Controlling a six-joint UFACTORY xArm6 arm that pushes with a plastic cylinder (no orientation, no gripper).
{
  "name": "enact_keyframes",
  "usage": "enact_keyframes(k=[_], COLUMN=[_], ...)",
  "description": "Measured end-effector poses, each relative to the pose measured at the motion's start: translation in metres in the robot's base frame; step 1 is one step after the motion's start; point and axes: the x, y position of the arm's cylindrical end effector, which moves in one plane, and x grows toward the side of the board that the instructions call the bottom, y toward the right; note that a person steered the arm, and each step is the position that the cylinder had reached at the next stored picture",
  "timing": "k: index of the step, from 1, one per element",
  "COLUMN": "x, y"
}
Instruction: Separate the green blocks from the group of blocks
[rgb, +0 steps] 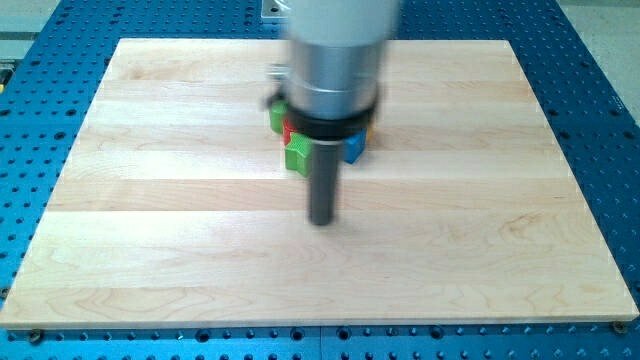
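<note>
Pale wooden board (180, 200) with smooth matt planks, blue perforated metal table (40, 60) beneath, straight dark matt rod (322, 185), brushed silvery metal cylinder (335, 60) above it, small green block (298, 155) with flat matt faces

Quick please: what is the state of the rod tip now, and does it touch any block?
My tip: no gripper, holds nothing; it stands toward the view's bottom from the green block, apart from it.

green blocks (297, 155) — clustered, partly hidden
</note>
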Motion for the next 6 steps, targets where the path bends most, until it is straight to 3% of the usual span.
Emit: enact_keyframes(k=[2, 6], x=[-0.116, -0.142], y=[0.047, 0.048])
